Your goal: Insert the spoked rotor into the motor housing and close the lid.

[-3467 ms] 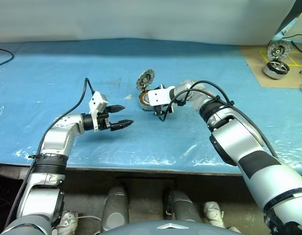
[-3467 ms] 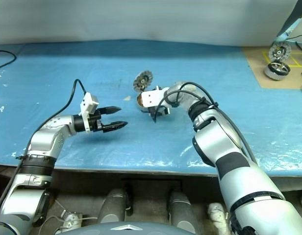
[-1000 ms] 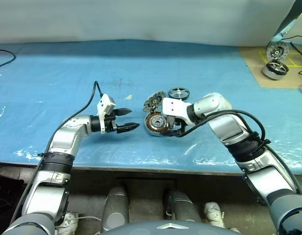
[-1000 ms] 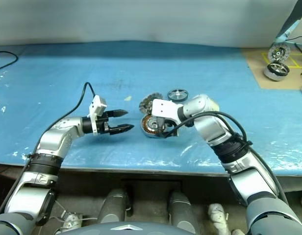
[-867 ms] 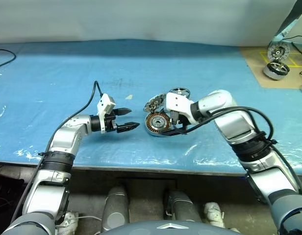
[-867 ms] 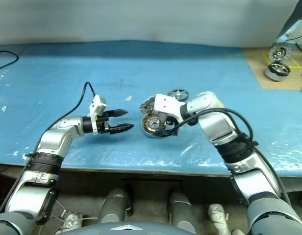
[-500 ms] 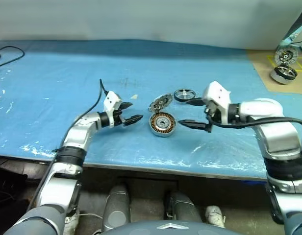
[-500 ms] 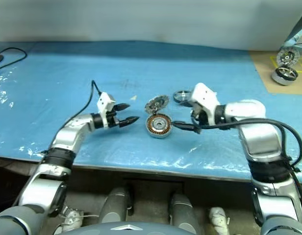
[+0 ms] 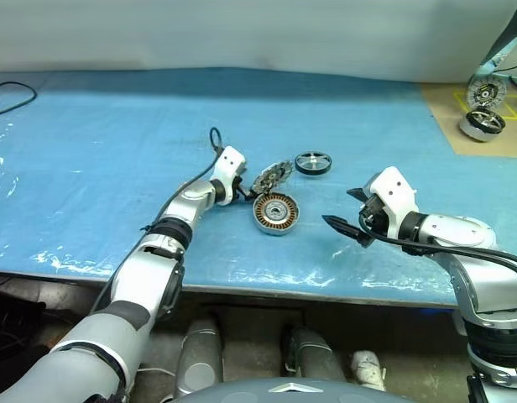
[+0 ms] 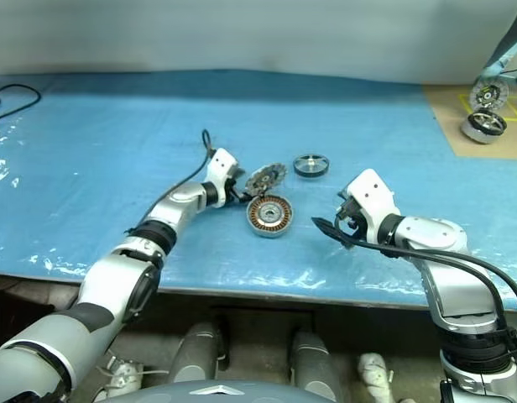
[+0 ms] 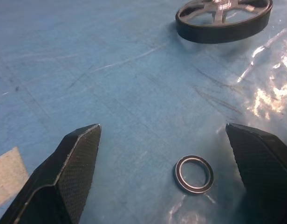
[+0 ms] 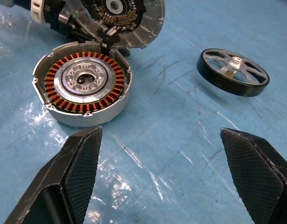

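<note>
On the blue mat | both grippers gape empty | right gripper: straddle rotor rim squarely, lift level toward housing.

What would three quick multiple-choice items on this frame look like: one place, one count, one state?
1. Where is the spoked rotor?
A. inside the motor housing
B. on the blue mat, apart from the housing
C. in the right gripper

2. How many small washer rings lie between the left gripper's fingers in the left wrist view?
A. one
B. two
C. three

3. The lid is:
A. shut flat
B. tilted open
C. off, lying apart

Key: 1 B, it lies beyond the motor housing. 2 A, a single washer ring. 3 B, it stands tilted at the housing's edge, windings exposed.
</note>
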Controlling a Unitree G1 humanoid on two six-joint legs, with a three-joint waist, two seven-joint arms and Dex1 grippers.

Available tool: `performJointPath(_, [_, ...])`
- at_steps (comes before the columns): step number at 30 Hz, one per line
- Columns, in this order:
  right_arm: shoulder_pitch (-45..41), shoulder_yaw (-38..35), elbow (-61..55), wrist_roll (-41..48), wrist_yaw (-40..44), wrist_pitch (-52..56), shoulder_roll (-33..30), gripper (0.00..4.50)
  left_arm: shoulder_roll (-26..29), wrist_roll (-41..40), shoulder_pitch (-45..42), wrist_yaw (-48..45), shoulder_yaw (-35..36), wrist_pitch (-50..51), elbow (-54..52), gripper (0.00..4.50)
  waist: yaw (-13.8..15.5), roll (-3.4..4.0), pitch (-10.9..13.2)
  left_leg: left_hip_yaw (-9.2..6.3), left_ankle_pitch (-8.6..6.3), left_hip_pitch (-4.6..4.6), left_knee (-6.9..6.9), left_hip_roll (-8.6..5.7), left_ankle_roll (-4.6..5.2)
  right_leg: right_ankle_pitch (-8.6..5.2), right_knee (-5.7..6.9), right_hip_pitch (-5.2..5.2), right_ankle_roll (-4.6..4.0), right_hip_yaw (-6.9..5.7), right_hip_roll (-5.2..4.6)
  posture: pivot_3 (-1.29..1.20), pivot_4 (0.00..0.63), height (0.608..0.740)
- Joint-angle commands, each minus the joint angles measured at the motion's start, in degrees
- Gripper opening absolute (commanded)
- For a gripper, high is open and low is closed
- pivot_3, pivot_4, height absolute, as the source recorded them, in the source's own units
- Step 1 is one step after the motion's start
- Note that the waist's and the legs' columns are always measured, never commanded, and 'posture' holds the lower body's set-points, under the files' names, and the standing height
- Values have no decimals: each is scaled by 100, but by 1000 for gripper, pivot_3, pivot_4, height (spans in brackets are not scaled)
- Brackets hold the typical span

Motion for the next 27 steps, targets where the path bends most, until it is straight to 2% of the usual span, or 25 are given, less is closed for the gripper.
performJointPath(1, [130, -205, -374, 172, -234, 101, -40, 4277, -46, 224, -141, 156, -70, 4, 227, 4500, 10, 0, 0, -1, 0, 2, -1, -1, 0, -1, 0, 2, -1, -2, -1, 0, 150, 740])
performJointPath(7, [268, -132, -456, 281, -485, 115, -62, 4277, 93, 452, 62, 261, -106, 160, 317, 4500, -19, 1, -1, -3, 0, 20, -1, -1, 0, -5, -5, 19, -7, -1, -3, 0, 150, 740])
performJointPath(16, [62, 127, -147, 352, -605, -1, -183, 4277, 236, 496, 469, -59, -164, 239, 40, 4500, -45, 11, -7, -1, -1, 84, -40, -5, 1, -6, -41, 77, -5, 3, -3, 0, 150, 740])
performJointPath(19, [-51, 213, -3, 344, -611, -45, -210, 4322, 234, 492, 559, -113, -175, 254, -65, 3910, -42, 12, -7, 1, -1, 101, -53, -6, 0, -9, -57, 93, -4, 3, -3, 0, 150, 740])
performJointPath(27, [-243, 360, 249, 336, -589, -161, -283, 4322, 275, 550, 675, -153, -240, 302, -193, 1215, -34, 14, -9, 1, -2, 106, -57, -15, 1, -13, -58, 98, 1, 3, -11, 0, 150, 740])
